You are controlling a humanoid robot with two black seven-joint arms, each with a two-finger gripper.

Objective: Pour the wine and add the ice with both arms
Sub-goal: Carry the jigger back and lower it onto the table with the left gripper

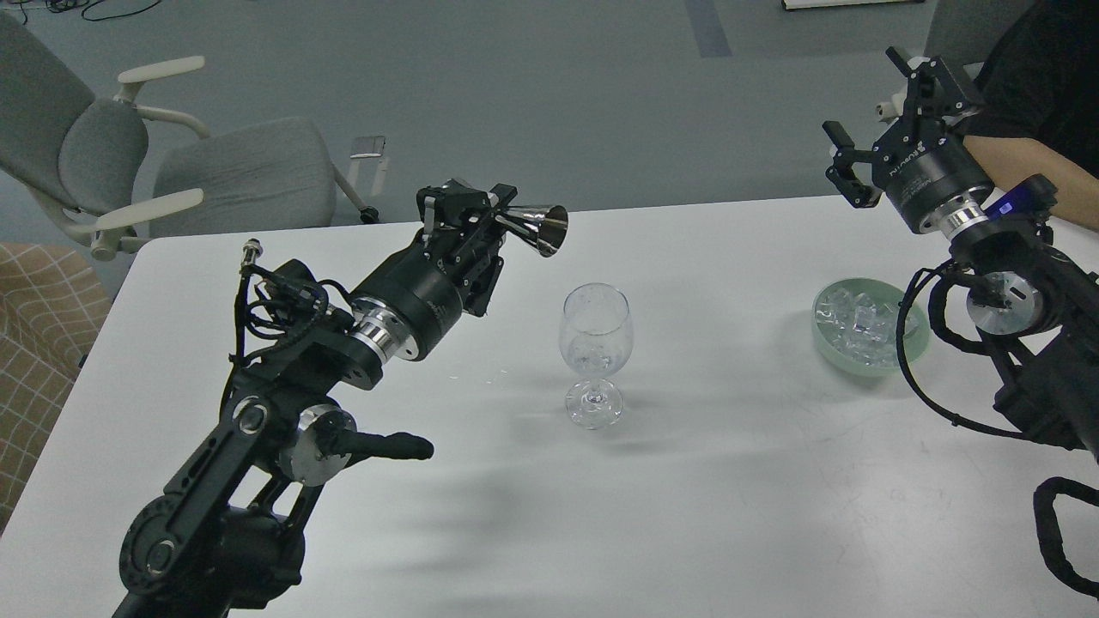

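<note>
A clear stemmed glass [594, 352] stands upright at the table's middle with a shallow pool of clear wine [594, 354] in its bowl. My left gripper [481, 225] is shut on a steel jigger [531, 227], held on its side up and to the left of the glass, with no stream from it. The ice [854, 324] lies heaped in a pale green bowl [912, 348] at the right. My right gripper [876, 129] is open and empty, held high behind the bowl.
The white table [730, 481] spreads around the glass. A grey chair [172, 172] stands beyond its far left corner. A person's forearm [1030, 163] reaches in at the far right, behind my right arm. A few drops lie on the table left of the glass.
</note>
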